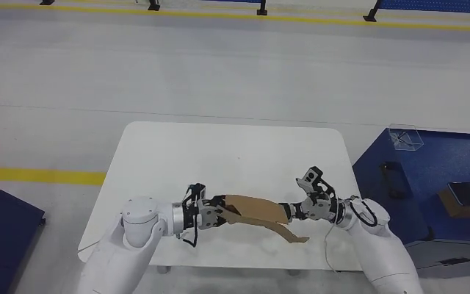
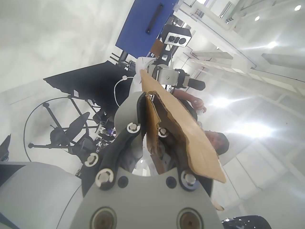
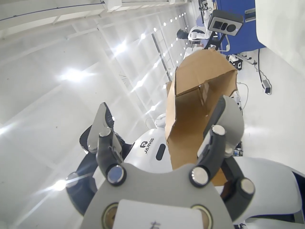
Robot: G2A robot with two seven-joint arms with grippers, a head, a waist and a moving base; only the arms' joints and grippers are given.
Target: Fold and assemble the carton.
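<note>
A partly opened brown carton [image 1: 253, 209] is being held above the near edge of the white table [image 1: 220, 154], between the two arms. One end is being pinched by the left gripper [image 1: 218, 213], its fingers [image 2: 128, 110] closed on the torn cardboard edge. At the other end, the right gripper [image 1: 288, 212] is being held spread wide, with one finger [image 3: 226, 115] touching the carton's open mouth. A loose flap [image 1: 292, 234] is hanging toward the table's near right corner. A blue cabinet [image 1: 411, 169] beside the right edge is being topped by a clear box [image 1: 404, 138]. A white label [image 2: 74, 93] on a dark panel [image 2: 95, 84] is too small to read.
</note>
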